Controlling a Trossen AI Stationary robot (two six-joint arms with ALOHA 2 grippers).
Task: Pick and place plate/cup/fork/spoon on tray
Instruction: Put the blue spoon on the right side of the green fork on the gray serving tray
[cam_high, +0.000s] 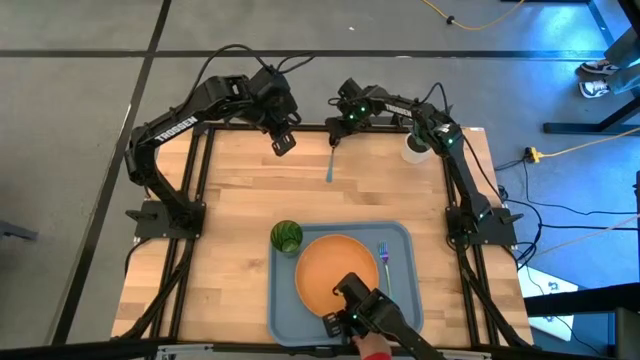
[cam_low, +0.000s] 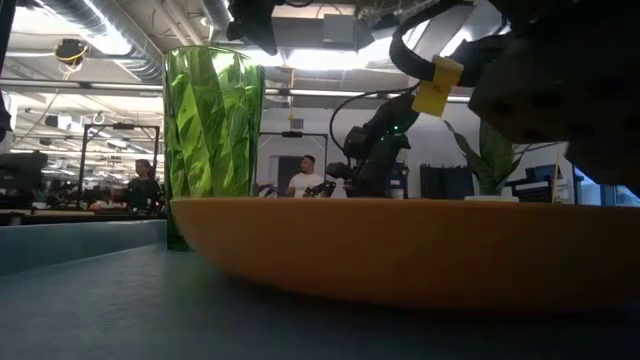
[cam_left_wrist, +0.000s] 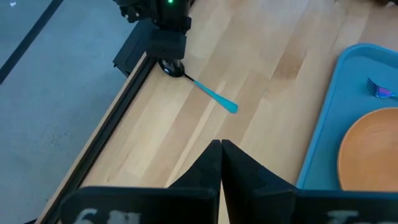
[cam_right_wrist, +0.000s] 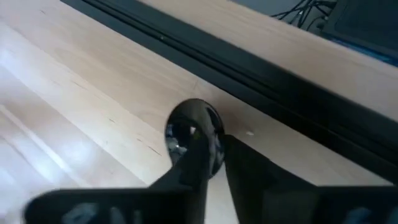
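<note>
Where readable, left arm (cam_high: 165, 125) says "TROSSEN".

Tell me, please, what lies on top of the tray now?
On the tray sit the orange plate, the green cup and the fork. A dark arm covers the tray's near part, so that area cannot be seen.

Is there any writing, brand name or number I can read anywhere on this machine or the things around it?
"TROSSEN": white letters along the left arm, seen from above.
Pale marks on the left end effector body in its wrist view: cut off, unreadable.
Yellow tag hanging in the low view: too small to read.
Nothing is printed on the plate, cup or tray.
</note>
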